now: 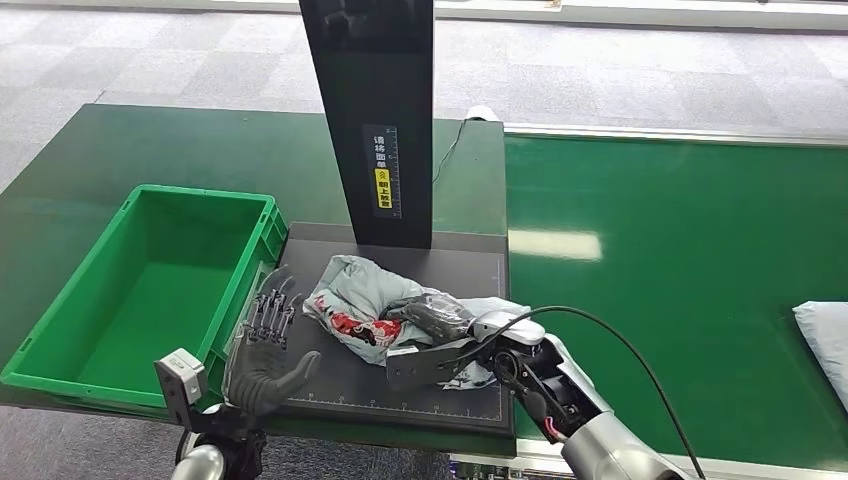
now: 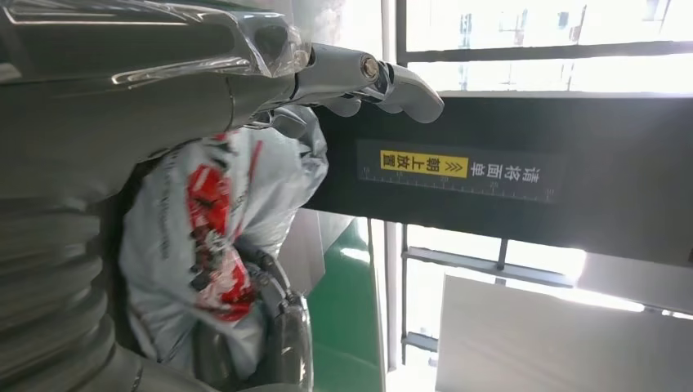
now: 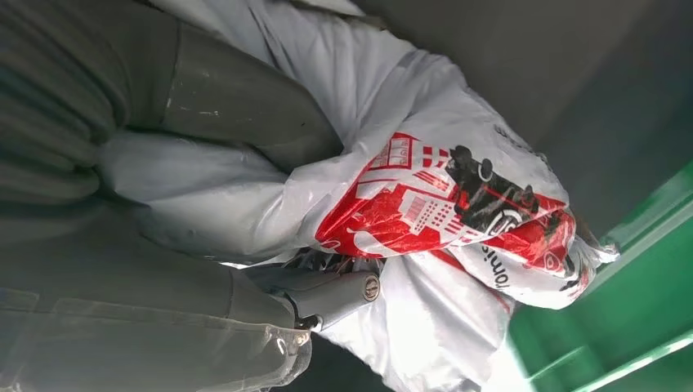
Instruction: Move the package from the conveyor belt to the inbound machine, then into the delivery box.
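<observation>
The package (image 1: 365, 300), a crumpled grey plastic bag with red print, lies on the black platform (image 1: 340, 390) of the inbound machine, in front of its black column (image 1: 375, 110). My right hand (image 1: 455, 345) grips the package from its right side; in the right wrist view the thumb and fingers (image 3: 163, 106) close around the bag (image 3: 441, 204). My left hand (image 1: 265, 355) stands beside the bag's left end with fingers spread and holds nothing. In the left wrist view these fingers (image 2: 163, 73) reach past the package (image 2: 212, 237) towards the column (image 2: 490, 188).
The green delivery box (image 1: 195, 192) stands open just left of the platform, also seen as a green wall (image 3: 621, 327) in the right wrist view. The green conveyor belt (image 1: 660, 260) runs to the right, with another pale package (image 1: 825, 335) at its far right edge.
</observation>
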`<control>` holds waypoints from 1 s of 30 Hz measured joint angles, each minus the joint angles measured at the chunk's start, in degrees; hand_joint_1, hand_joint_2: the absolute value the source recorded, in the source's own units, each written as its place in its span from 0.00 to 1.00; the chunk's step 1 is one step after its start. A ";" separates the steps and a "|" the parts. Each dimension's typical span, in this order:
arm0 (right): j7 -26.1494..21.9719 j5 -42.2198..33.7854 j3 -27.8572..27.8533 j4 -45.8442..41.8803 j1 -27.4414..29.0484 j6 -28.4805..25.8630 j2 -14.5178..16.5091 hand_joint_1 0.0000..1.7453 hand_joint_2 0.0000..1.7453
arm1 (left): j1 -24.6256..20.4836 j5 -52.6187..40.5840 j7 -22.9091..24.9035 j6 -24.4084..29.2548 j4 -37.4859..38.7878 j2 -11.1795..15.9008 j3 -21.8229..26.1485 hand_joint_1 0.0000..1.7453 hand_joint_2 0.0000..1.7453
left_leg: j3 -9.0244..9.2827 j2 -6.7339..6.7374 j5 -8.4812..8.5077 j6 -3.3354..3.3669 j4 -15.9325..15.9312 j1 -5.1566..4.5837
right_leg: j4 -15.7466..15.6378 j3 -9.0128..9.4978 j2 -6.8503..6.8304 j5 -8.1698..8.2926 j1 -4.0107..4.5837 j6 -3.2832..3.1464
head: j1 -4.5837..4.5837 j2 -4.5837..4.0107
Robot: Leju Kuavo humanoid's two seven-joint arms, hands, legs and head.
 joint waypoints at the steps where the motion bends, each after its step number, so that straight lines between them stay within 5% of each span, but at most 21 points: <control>1: -1.79 -1.28 0.79 0.66 -0.33 1.12 0.01 1.00 1.00 | -0.07 0.13 -0.17 0.10 0.10 0.08 0.07 0.00 1.00 | 0.00 0.00 0.00 0.00 0.00 0.00 | 0.00 0.00 0.00 0.00 0.00 0.00 | 0.00 0.00; 6: -8.51 -7.55 4.09 2.38 -0.55 5.49 0.02 1.00 1.00 | -0.55 0.69 -1.03 0.28 0.97 0.52 0.13 0.00 1.00 | -0.01 0.00 0.00 0.00 0.00 0.00 | 0.00 -0.01 0.00 0.00 0.00 0.00 | 0.00 0.00; 7: -8.85 -8.02 4.54 2.55 -0.55 5.70 0.02 0.84 1.00 | -0.60 0.73 -1.09 0.29 1.11 0.60 0.13 0.00 1.00 | -0.01 0.00 0.00 0.00 0.00 0.00 | 0.00 -0.01 0.00 0.00 0.00 0.00 | 0.00 0.00; 10: -9.64 -9.08 5.43 2.87 -0.53 6.38 0.01 0.09 1.00 | -0.64 0.84 -1.22 0.32 1.34 0.80 0.14 0.00 1.00 | -0.01 0.00 -0.01 0.00 0.00 0.00 | 0.00 -0.02 0.00 0.00 0.00 0.00 | 0.00 0.00; 11: -10.09 -9.70 5.69 2.90 -0.48 6.68 -0.01 0.00 1.00 | -0.65 0.89 -1.28 0.33 1.39 0.86 0.14 0.00 1.00 | -0.01 0.00 -0.01 0.00 0.00 0.00 | 0.00 -0.02 0.00 0.00 0.00 0.00 | 0.00 0.00; 19: -10.54 -18.47 5.56 -0.93 0.94 5.93 -0.80 0.00 1.00 | -0.54 0.06 -1.81 0.28 1.53 1.28 0.01 0.00 1.00 | -0.01 0.00 0.00 0.00 0.00 0.00 | 0.00 -0.02 0.00 0.00 0.00 0.00 | -0.01 0.00; 30: -8.33 -18.37 3.77 -4.94 1.54 0.45 -1.29 0.00 1.00 | -0.09 -1.87 -2.03 0.65 1.34 1.60 -0.15 0.00 1.00 | -0.02 0.00 0.00 0.00 0.00 0.00 | 0.00 -0.02 0.00 0.00 0.00 0.00 | 0.00 0.00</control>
